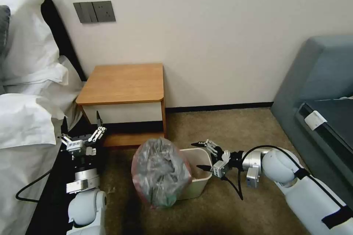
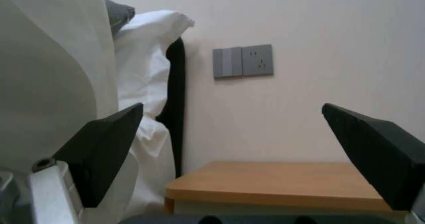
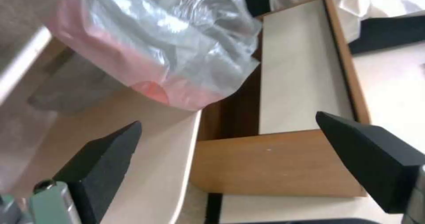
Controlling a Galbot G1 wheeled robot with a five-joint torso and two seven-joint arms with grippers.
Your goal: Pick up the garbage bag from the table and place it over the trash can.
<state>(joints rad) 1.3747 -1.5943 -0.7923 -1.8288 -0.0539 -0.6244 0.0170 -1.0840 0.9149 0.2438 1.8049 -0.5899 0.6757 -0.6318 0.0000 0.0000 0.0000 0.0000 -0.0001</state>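
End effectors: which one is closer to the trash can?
The right end effector, open, reaching toward the rim of the trash can where the garbage bag sits. The left end effector, also open, is over by the table.

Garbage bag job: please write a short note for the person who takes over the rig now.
Left end effector: open, empty, low in front of the orange-brown wooden nightstand.
Right end effector: open, empty, at the right rim of the cream-white plastic trash can.
Crinkled translucent grey garbage bag with pinkish edge: off the nightstand, bunched over the can's left side.
Left to do: spread the bag over the whole rim.
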